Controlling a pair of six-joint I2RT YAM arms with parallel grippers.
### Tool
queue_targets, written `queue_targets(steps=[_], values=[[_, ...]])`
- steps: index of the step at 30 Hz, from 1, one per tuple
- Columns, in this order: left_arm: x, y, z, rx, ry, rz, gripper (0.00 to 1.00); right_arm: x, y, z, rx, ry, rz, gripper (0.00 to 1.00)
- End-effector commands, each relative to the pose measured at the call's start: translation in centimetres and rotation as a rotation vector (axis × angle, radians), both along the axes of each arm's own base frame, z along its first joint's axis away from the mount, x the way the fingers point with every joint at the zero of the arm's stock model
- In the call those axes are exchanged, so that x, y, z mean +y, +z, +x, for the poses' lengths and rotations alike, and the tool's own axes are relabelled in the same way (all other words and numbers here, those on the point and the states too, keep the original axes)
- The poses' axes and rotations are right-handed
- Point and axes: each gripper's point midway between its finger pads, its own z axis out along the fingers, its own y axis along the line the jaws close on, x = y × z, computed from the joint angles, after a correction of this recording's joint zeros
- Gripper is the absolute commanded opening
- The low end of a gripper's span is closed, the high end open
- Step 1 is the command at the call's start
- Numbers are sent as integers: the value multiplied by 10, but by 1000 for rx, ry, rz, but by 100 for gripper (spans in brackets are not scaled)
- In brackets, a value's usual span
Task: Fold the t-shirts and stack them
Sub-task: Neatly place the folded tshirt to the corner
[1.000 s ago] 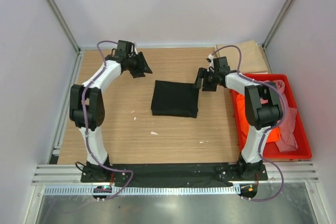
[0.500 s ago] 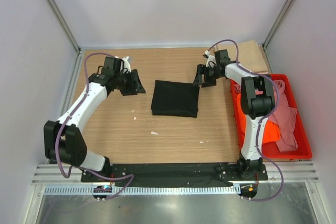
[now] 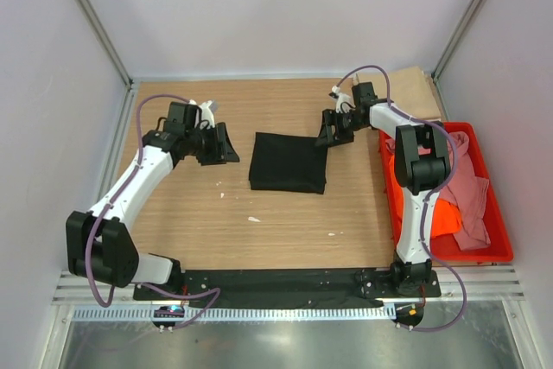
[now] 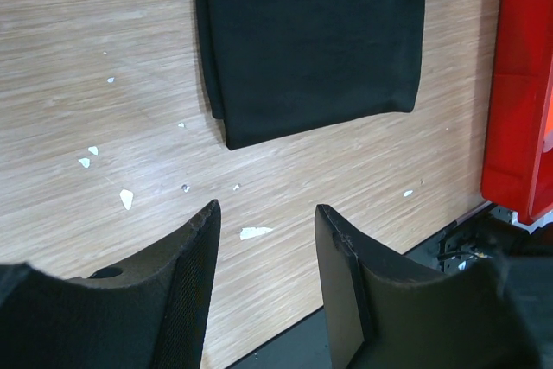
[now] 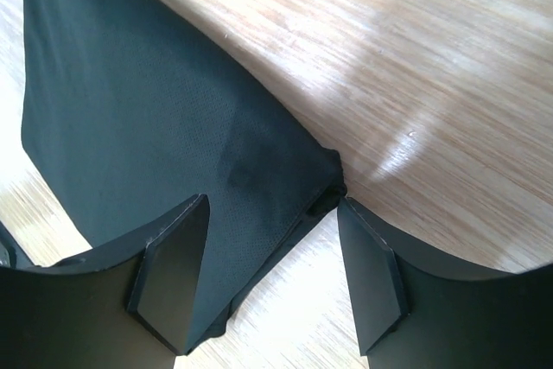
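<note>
The wooden table (image 3: 259, 239) fills the floor of a white-walled booth, with slanting metal posts running up the corners at 11 and 1 o'clock and a grey metal rail (image 3: 285, 284) across the near edge at 6 o'clock, where both arms are bolted. The wood is pale and straight-grained, and a scatter of small white flecks (image 3: 253, 219) lies on it toward 7 o'clock of centre. The black t-shirt (image 3: 288, 162) lies flat on the wood as a folded rectangle just past the middle of the table, its edges fairly square. The left gripper (image 4: 268, 213) is at the shirt's 9 o'clock side, apart from it over bare wood, its two fingers partly open with nothing between them. The right gripper (image 5: 275, 205) is at the shirt's 1 o'clock corner, fingers likewise parted. In the wrist view that corner sits just ahead of the gap between them, and I cannot tell whether either finger touches the cloth. A red plastic crate (image 3: 458, 258) stands along the table's 3 to 4 o'clock edge, close beside the right arm. The pink t-shirt (image 3: 471, 183) is heaped loosely in it, partly draped over the orange t-shirt (image 3: 439, 218) underneath. In the far corner at 1 o'clock, the tan t-shirt (image 3: 416, 92) lies flat on the table, just beyond the crate's far end.
</note>
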Motion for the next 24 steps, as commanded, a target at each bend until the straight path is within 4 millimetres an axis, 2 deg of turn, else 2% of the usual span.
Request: queue_targets(steps=[1,11,14,20,22,24], values=[[-4,19,0,-75,-26,-33,49,-4,-29,-32,122,47,-42,67],[-2,18,0,-74,-17,-24,49,3,-30,-36,137,82,-9,62],[0,15,2,-67,-9,-11,49,1,-31,-32,124,68,-27,55],[1,15,1,-66,-4,-6,48,5,-18,-17,44,40,-25,27],[1,15,2,-69,-4,-7,48,7,-13,-13,6,30,-20,14],[2,16,1,-71,-2,-5,48,7,5,-2,-75,8,-23,1]])
